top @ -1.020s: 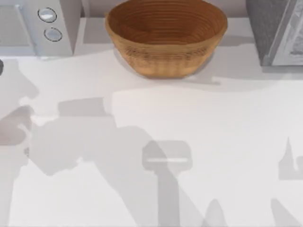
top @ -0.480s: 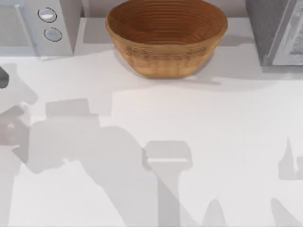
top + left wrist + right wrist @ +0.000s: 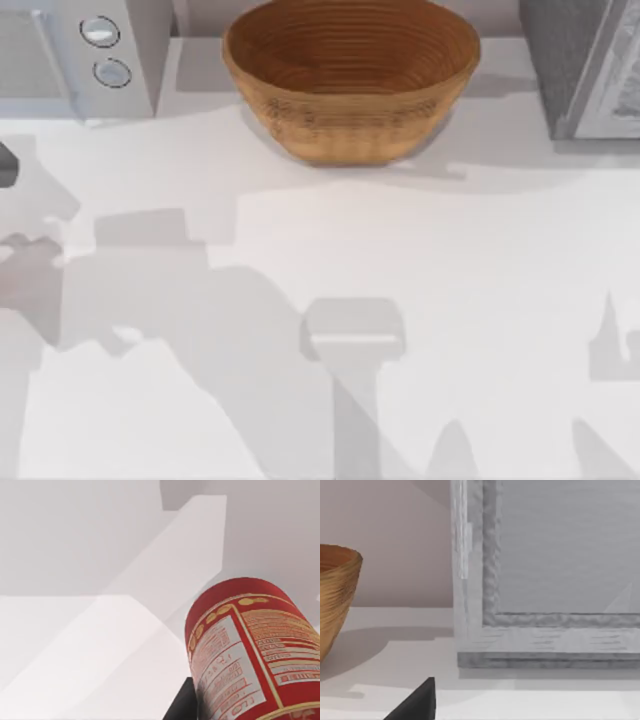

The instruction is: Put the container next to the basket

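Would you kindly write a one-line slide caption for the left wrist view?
Left wrist view: red can with gold-and-white label looms close to the camera above the white table.

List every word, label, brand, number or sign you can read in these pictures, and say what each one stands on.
No text here can be read.
Red can, left wrist view: white label panels with lines of print and gold-edged markings, too small and blurred to read.
Microwave, top view: two round knobs, no legible marks.
Basket and grey appliance: no lettering.
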Controlling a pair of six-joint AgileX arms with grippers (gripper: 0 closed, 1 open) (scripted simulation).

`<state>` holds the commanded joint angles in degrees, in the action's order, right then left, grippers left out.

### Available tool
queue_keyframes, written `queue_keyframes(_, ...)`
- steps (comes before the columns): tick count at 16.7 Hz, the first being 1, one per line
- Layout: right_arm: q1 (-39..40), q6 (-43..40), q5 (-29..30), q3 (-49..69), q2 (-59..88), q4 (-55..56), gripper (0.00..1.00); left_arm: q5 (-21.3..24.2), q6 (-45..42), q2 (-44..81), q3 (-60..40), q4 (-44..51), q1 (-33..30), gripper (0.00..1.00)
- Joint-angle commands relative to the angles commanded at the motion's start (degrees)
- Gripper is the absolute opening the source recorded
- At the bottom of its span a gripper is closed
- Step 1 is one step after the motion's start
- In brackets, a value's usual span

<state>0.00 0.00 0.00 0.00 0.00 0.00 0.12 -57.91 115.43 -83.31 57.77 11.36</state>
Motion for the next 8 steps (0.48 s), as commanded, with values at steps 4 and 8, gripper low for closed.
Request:
queue_keyframes(4,0.0,0.0,0.0,0.0,0.0,0.0,1.0,0.0,0.0,0.0,0.0,0.0,0.0,0.02)
queue_keyframes(8,0.0,0.0,0.0,0.0,0.0,0.0,1.0,0.0,0.0,0.0,0.0,0.0,0.0,0.0)
